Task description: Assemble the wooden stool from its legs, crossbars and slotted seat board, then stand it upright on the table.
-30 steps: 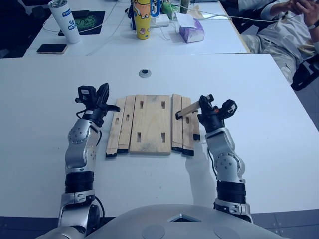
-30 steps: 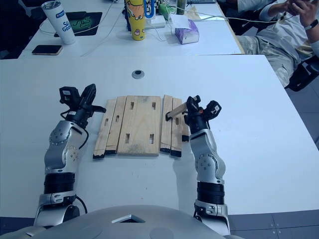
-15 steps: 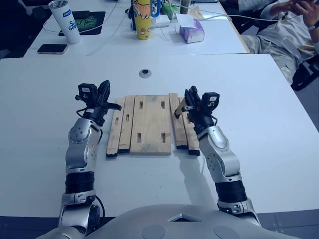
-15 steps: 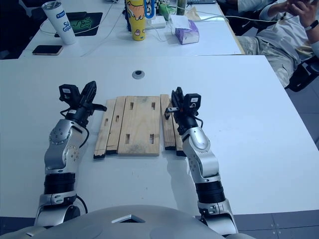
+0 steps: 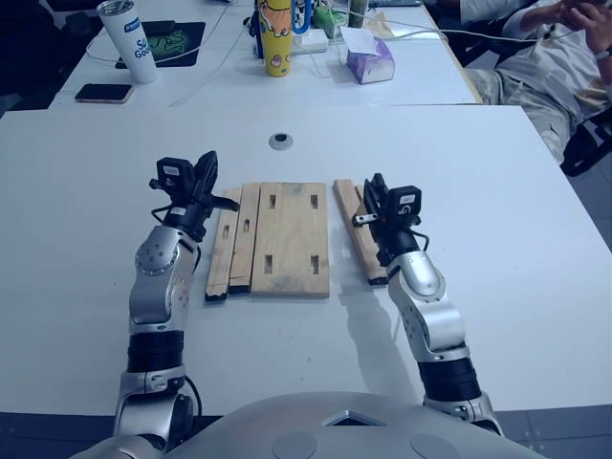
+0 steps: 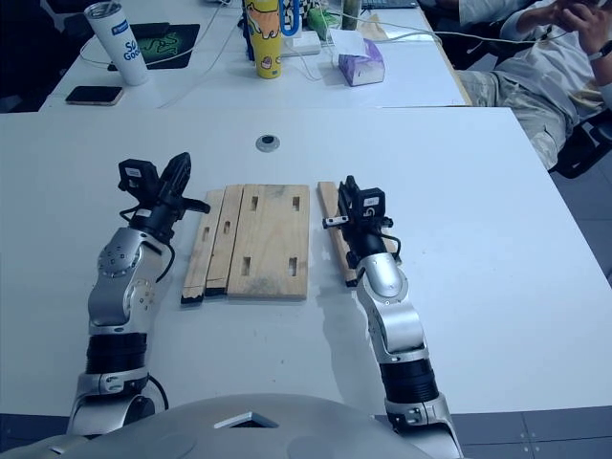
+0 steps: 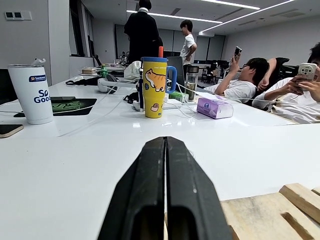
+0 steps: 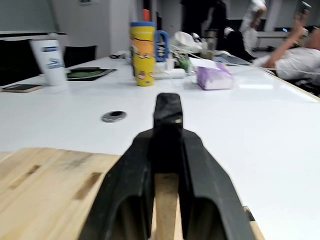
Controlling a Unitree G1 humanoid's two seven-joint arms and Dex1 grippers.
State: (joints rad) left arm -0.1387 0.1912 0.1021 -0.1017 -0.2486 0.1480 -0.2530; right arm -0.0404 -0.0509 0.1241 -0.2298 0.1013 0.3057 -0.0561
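Note:
The slotted seat board (image 5: 292, 237) lies flat at the table's middle. Two legs (image 5: 232, 244) with black tips lie side by side along its left edge. Right of the board, apart from it, more leg wood (image 5: 352, 222) lies slanted, partly hidden under my right arm. My right gripper (image 5: 371, 194) hovers over that wood, shut on a short wooden piece (image 8: 166, 197) with a black end (image 8: 167, 109) that points away from me. Off the left legs' far end, my left gripper (image 5: 203, 182) is shut with nothing in it; its fingers (image 7: 150, 175) are pressed together.
A round cable grommet (image 5: 280, 142) sits in the table beyond the board. The far table holds a yellow mug (image 5: 275, 38), a white tumbler (image 5: 132, 38), a phone (image 5: 103, 93) and a tissue pack (image 5: 368, 65). Bare table lies to both sides and in front.
My right gripper swung in from the right with the wooden piece, turning it from crosswise to pointing away. The right-hand legs shifted and now lie slanted. The left arm barely moved.

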